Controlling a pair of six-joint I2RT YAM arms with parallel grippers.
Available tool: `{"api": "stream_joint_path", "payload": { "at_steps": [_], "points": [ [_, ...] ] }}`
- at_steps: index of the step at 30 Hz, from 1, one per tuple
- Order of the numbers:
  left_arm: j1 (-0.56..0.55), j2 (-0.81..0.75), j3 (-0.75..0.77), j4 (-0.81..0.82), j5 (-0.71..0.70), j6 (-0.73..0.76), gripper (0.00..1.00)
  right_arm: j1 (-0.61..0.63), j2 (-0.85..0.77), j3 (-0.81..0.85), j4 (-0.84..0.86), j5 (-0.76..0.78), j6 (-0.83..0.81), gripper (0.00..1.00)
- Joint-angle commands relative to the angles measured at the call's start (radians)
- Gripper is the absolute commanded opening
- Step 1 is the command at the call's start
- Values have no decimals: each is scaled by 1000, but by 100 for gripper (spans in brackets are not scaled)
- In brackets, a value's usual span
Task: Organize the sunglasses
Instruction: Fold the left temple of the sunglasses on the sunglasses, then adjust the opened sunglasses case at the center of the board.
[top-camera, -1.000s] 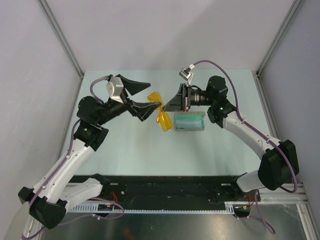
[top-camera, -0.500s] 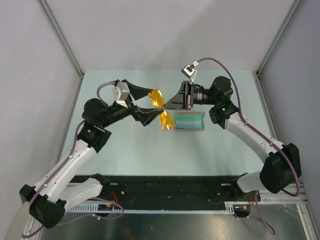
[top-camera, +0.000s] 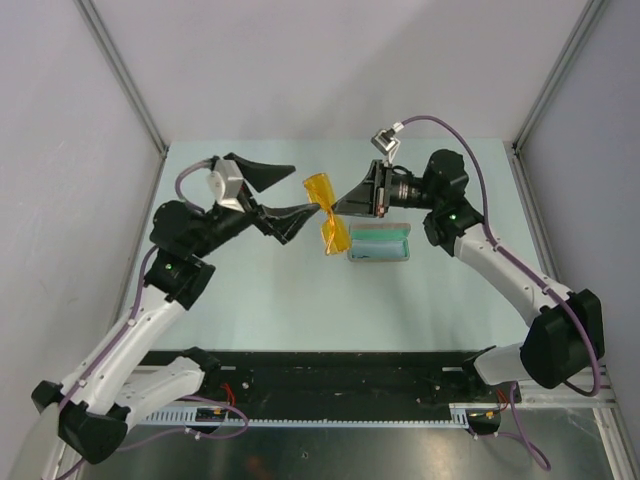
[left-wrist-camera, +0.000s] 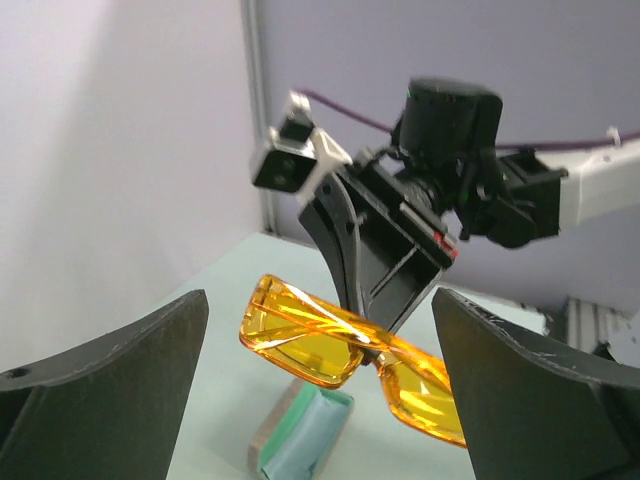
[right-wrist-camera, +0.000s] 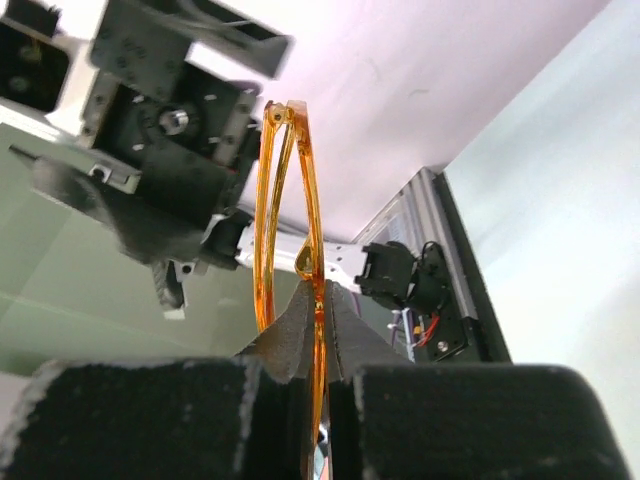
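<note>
The case (top-camera: 380, 259) lies open on the table (top-camera: 250, 290), teal lining up; whether anything lies inside it I cannot tell. The sunglasses (top-camera: 320, 187) hang in the air just left of the case, outside it, pinched at the bridge by the right gripper (top-camera: 337, 208). Further left of the case, the left gripper (top-camera: 298, 190) stands spread wide, facing the sunglasses

No readable text, label or number shows anywhere.
</note>
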Motion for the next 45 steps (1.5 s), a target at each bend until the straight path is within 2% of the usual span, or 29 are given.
{"api": "stream_joint_path", "payload": {
  "at_steps": [1, 5, 8, 13, 18, 20, 21, 24, 27, 31, 35, 41, 45],
  "points": [
    [-3, -78, 45, 29, -226, 25, 100, -68, -8, 27, -90, 65, -84, 0],
    [-3, -106, -7, 26, -428, -4, 100, -143, -23, 27, -159, 117, -133, 0],
    [-3, -92, -35, 7, -503, -50, 100, -205, -60, 27, -256, 186, -180, 0],
    [-3, 29, -53, 0, -422, -76, 100, -260, -147, 27, -392, 332, -237, 0],
    [-6, 314, -37, 1, -327, -67, 100, -312, -267, 27, -516, 488, -254, 0],
    [-12, 411, 2, 3, -240, -47, 100, -358, -311, 27, -536, 490, -248, 0],
    [-16, 499, 17, 3, -211, -38, 100, -373, -321, 27, -537, 464, -240, 0],
    [-39, 636, 106, 4, -103, 24, 100, -431, -341, 27, -530, 387, -211, 0],
    [-85, 727, 164, 3, -152, 128, 100, -464, -345, 27, -535, 337, -204, 0],
    [-102, 805, 221, 0, -190, 170, 100, -481, -358, 27, -549, 312, -211, 0],
    [-113, 876, 263, -25, -148, 232, 100, -490, -361, 27, -567, 306, -222, 0],
    [-125, 1011, 381, -128, -189, 193, 98, -492, -356, 27, -578, 295, -228, 0],
    [-128, 1062, 442, -162, -161, 179, 95, -493, -350, 27, -581, 295, -230, 0]
  ]
}}
